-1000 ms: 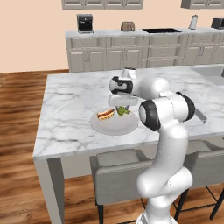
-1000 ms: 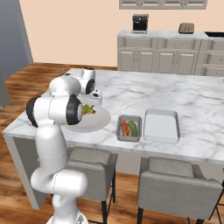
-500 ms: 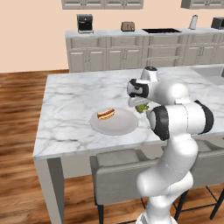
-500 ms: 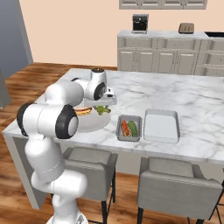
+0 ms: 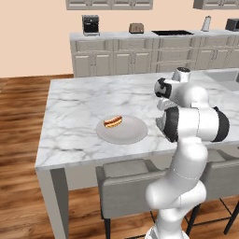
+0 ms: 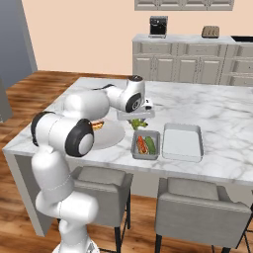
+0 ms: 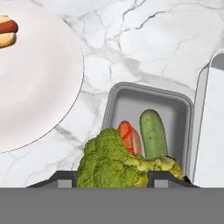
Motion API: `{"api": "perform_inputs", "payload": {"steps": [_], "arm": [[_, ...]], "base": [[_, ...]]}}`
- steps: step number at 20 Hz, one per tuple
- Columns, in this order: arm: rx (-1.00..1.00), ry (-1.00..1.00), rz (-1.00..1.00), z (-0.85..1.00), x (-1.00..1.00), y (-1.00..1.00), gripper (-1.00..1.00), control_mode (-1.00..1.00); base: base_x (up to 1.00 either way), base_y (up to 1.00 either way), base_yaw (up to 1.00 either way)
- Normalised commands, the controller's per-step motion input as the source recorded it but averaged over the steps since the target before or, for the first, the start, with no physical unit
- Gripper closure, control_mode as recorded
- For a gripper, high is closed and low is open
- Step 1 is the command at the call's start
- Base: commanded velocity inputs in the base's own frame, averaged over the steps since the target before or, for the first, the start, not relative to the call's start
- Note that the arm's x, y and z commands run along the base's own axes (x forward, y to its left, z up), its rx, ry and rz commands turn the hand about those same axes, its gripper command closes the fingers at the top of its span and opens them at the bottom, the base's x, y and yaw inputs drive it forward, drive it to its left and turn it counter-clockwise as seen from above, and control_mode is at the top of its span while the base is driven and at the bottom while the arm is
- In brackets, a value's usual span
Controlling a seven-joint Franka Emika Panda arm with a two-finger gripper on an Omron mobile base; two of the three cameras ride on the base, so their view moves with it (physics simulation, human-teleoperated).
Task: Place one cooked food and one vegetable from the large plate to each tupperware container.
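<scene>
The claw (image 6: 137, 120) hangs above the marble tabletop (image 6: 217, 111), between the large plate (image 6: 109, 134) and the nearer of the two tupperware containers, with its jaws closed on a head of broccoli (image 6: 138, 123) carried clear of the surface. In the hand view the broccoli (image 7: 114, 164) sits between the two fingertips (image 7: 64, 178) and covers the near edge of the smaller tupperware container (image 7: 127, 97) below it. That container (image 6: 147, 146) already holds a hot dog (image 7: 129, 133) and a cucumber (image 7: 153, 132) lying side by side, the cucumber on the right. Just to its right, almost touching, stands the larger tupperware container (image 6: 183, 142). The large plate (image 5: 122, 130) lies to the left on the tabletop (image 5: 84, 107), near the front edge, and bears one hot dog in a bun (image 5: 113, 122) on its far left part. Two grey stools (image 6: 207, 210) stand under the near edge of the tabletop.
</scene>
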Motion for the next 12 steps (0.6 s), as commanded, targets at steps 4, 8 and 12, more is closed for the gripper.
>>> {"api": "perform_inputs", "payload": {"steps": [4, 8, 12], "arm": [[0.00, 0.00, 0.00, 0.00, 0.00, -1.00, 1.00, -1.00], [0.00, 0.00, 0.00, -0.17, 0.00, -1.00, 1.00, -1.00], [0.00, 0.00, 0.00, -0.16, 0.00, -1.00, 1.00, -1.00]], "base": [[0.00, 0.00, 0.00], [0.00, 0.00, 0.00], [0.00, 0.00, 0.00]]}}
